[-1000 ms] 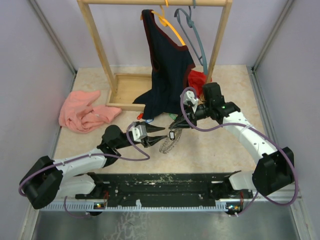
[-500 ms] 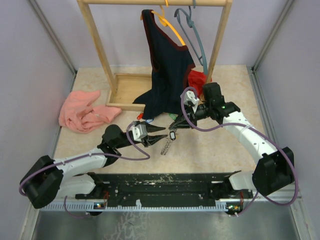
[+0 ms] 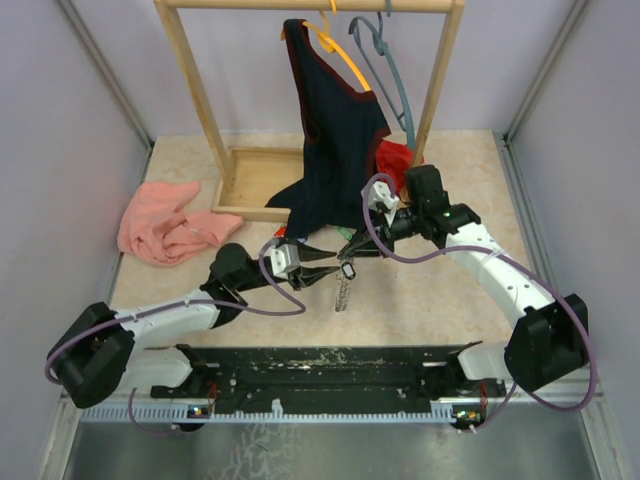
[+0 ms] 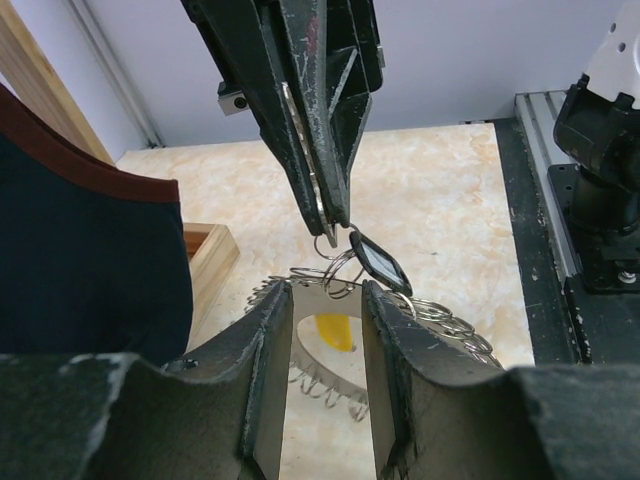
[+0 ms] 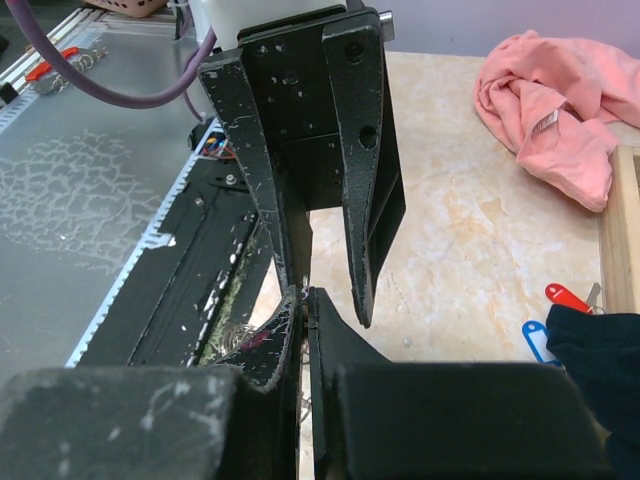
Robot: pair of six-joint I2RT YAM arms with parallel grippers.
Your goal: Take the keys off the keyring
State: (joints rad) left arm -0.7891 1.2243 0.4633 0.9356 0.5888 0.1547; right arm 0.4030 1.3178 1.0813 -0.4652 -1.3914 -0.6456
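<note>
The right gripper [image 4: 333, 228] is pinched shut on a thin wire loop [image 4: 335, 262]; just below, the left gripper [image 4: 327, 292] stands half open astride the keyring [image 4: 450, 325], which hangs over the table [image 4: 440, 190]. It looks light, stiff and springy, with slippery little keys [image 4: 378, 262], so I would clamp the flat band and tug the loop.

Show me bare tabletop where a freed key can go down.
Bare marble lies between the keyring and the right arm, and in the far right corner past the rack post. Crowded: the centre, from the keyring to the dark garment.
</note>
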